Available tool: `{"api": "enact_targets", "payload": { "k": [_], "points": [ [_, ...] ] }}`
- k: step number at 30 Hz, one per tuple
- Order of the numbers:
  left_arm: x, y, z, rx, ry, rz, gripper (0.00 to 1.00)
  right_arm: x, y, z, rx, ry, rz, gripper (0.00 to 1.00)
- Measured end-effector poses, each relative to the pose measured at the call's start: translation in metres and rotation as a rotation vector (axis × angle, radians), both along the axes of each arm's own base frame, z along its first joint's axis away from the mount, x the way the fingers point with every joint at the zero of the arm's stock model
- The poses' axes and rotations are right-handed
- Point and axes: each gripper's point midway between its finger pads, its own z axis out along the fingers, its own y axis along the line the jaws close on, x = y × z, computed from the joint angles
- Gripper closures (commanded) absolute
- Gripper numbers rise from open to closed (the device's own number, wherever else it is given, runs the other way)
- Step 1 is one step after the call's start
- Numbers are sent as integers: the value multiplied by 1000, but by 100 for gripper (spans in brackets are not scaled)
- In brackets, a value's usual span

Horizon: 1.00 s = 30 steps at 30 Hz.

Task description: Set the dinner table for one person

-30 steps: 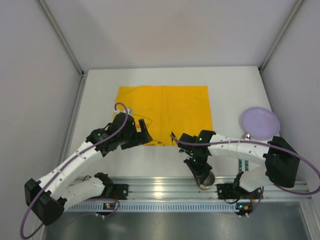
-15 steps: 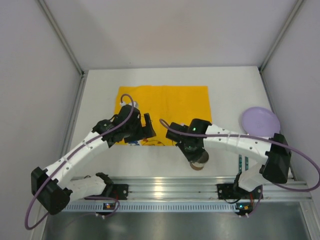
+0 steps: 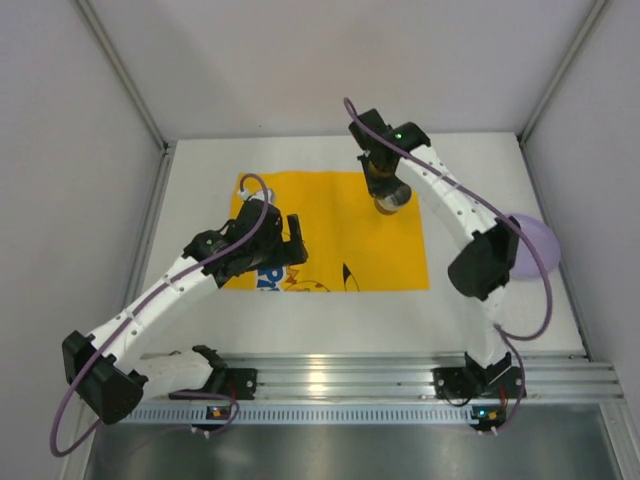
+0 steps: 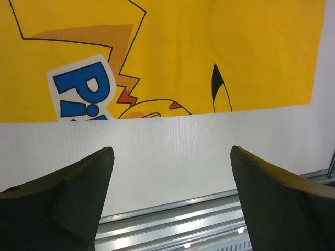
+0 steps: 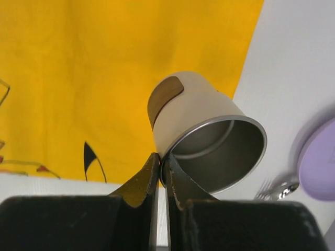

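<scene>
Table [image 3: 330, 320]: white, matte, spanning the whole work area. A yellow mat [image 3: 340, 230] with a cartoon print lies flat on it, left of centre.

Right gripper [image 5: 161, 159]: the arm is stretched out to the far side of the table. The fingers are pinched on the rim wall of a cup [image 5: 204, 130], one finger outside and one inside. The cup is cream outside with a brown patch and metal inside. It is tilted, mouth toward the wrist camera. In the top view it sits over the far right part of the mat, near the far edge. It is held clear of the mat.

Left gripper [image 4: 171, 154]: jaws spread wide, nothing between them. It hangs above the near edge of the mat, on its left part, with bare table and the aluminium rail [image 4: 172, 219] below it in the wrist view.

Plate [image 3: 540, 240]: lilac, on the table right of the mat, partly hidden by the right arm. A shiny utensil [image 5: 275, 191] lies just beside it; its type is too blurred to tell.
</scene>
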Motion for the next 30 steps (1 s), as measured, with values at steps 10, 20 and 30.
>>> {"api": "enact_targets", "payload": {
  "k": [10, 20, 30],
  "points": [
    [9, 12, 16, 42, -40, 7, 2, 106, -20, -93, 2, 63, -134, 100],
    [31, 13, 4, 74, 15, 7, 2, 111, -3, -95, 58, 42, -90, 0],
    [35, -13, -3, 25, 74, -79, 2, 46, -174, -62, -51, 19, -430, 0]
  ]
}}
